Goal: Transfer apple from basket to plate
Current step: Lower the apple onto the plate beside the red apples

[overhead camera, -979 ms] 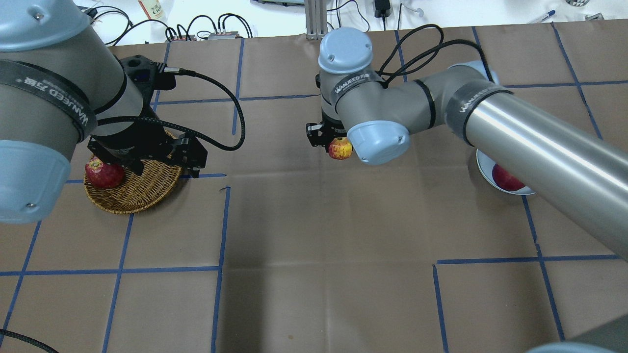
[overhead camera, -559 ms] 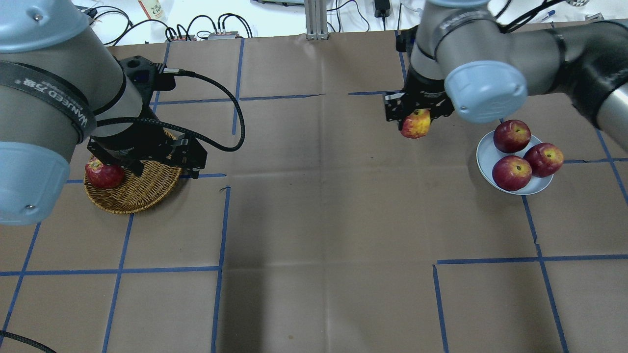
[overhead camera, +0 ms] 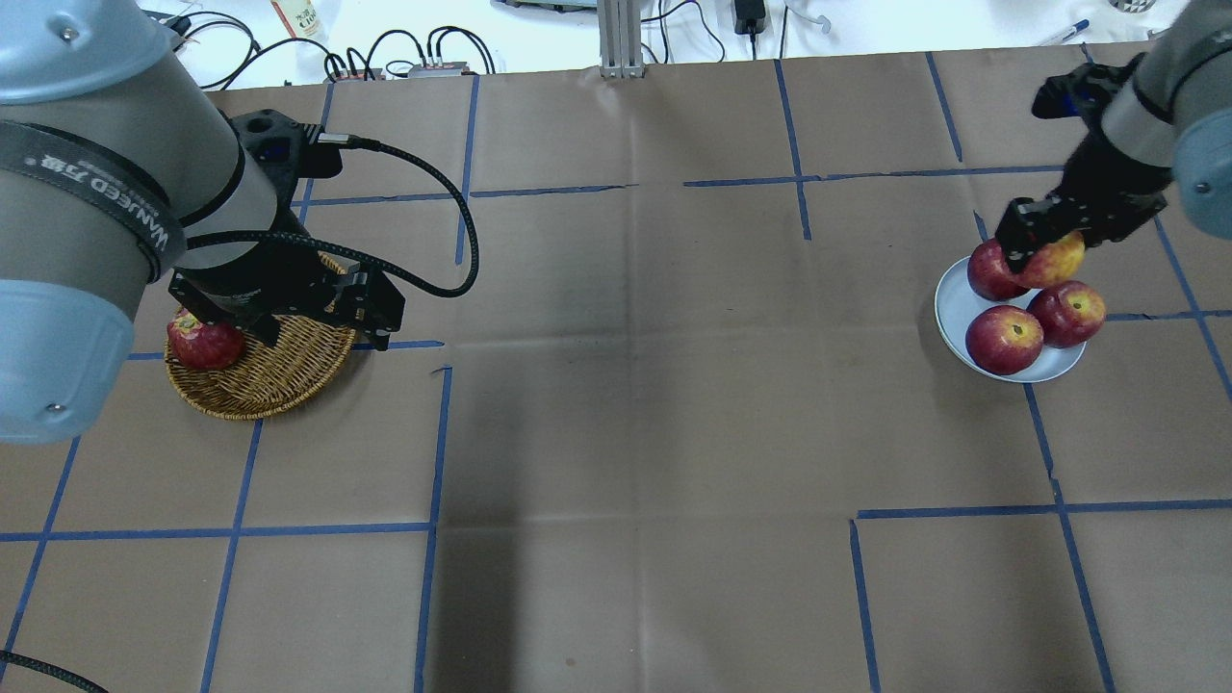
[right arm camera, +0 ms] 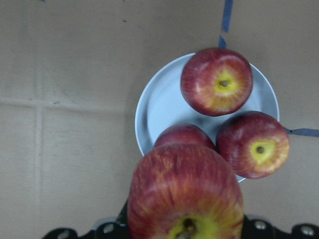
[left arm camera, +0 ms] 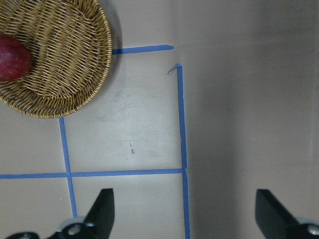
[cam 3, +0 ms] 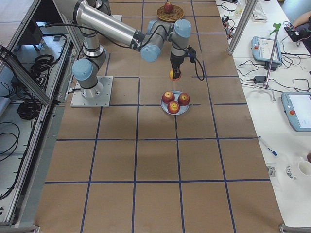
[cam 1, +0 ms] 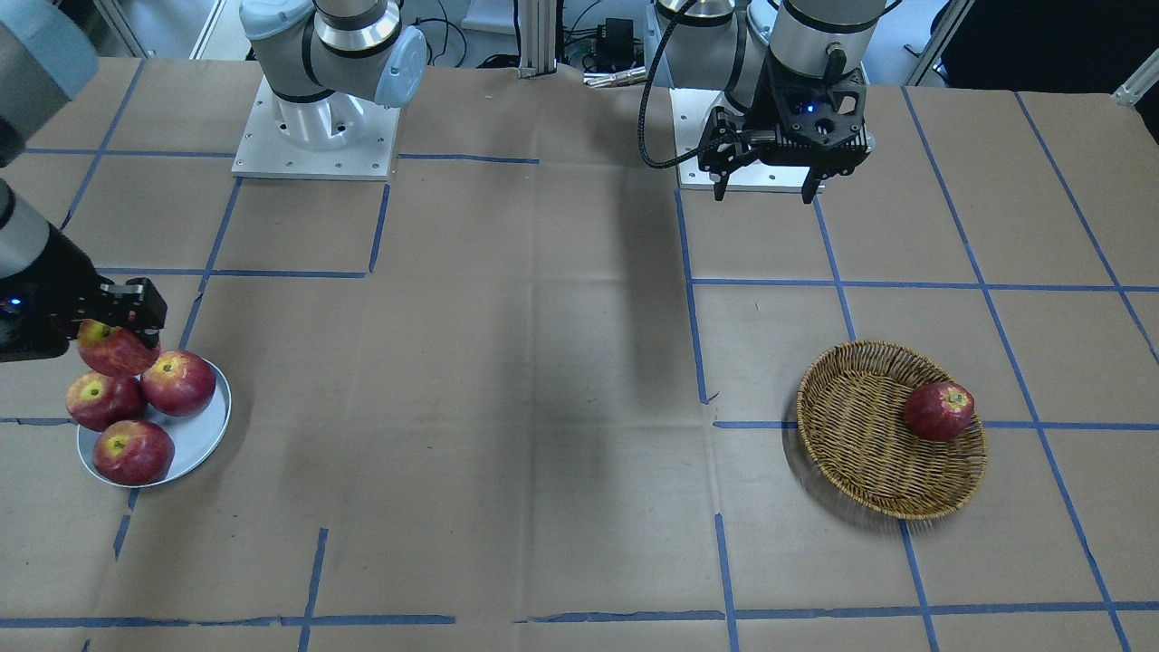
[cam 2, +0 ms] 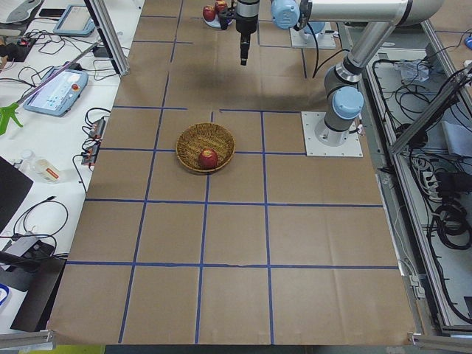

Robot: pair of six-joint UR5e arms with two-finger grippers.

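Observation:
My right gripper [overhead camera: 1044,245] is shut on the apple [overhead camera: 1057,260], red with a broad yellow-orange patch. It holds the apple just above the far part of the pale blue-grey plate [overhead camera: 953,303]. The right wrist view shows the apple [right arm camera: 185,194] over the plate [right arm camera: 159,109]; so does the front view, with apple [cam 1: 113,349] and plate [cam 1: 195,435]. The wicker basket [overhead camera: 279,371] sits at the left with one dark red apple [overhead camera: 204,344] in it. My left gripper [cam 1: 765,190] is open and empty, raised beside the basket [left arm camera: 65,64].
Three deep red apples lie on the plate, at its near side [overhead camera: 1004,339], its right [overhead camera: 1068,313] and its far left [overhead camera: 991,269], the last right under the held apple. Blue tape lines cross the brown table cover.
My right arm has carried the apple from the table's middle to the right, to above the plate. The left arm and basket have not moved.

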